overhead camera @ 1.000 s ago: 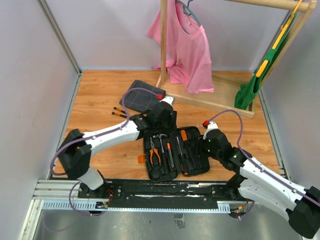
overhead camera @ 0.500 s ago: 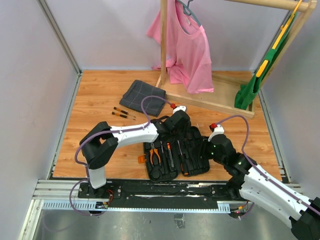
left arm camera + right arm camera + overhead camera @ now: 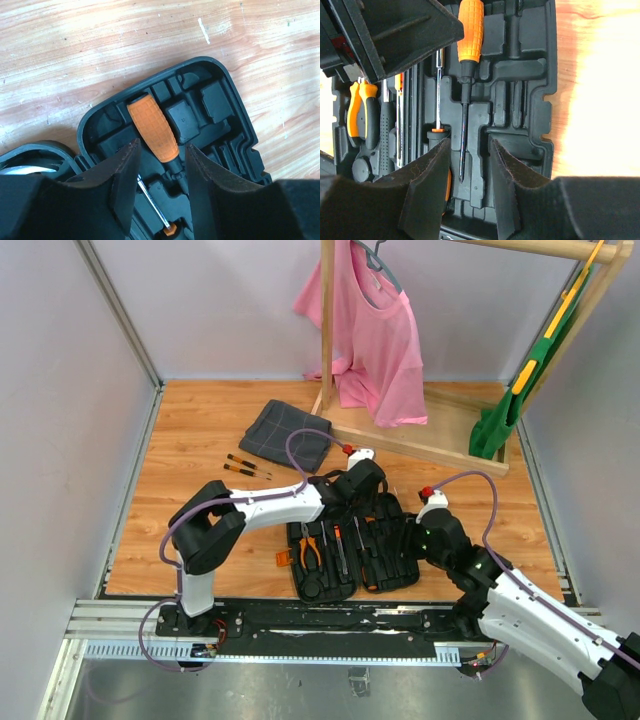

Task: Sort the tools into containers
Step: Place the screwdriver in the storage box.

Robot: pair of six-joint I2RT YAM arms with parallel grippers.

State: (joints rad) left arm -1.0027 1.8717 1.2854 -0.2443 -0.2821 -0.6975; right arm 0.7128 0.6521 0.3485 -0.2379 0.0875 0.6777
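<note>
A: Where's the orange-handled metal screwdriver (image 3: 152, 131)?
B: Seated in the black moulded plastic tool case (image 3: 225, 100), directly below the left gripper (image 3: 162, 150), whose jaws stand apart, empty. The right gripper (image 3: 469, 145) hovers half-open over its shaft.

— What's sitting on your wooden tabletop (image 3: 190, 430)?
— You're seeing the open tool case (image 3: 400, 577) lying nearest you, a grey checked cloth (image 3: 285, 433) and two screwdrivers (image 3: 240, 469) lying behind it, and the rack base (image 3: 420, 440) standing farther back.
</note>
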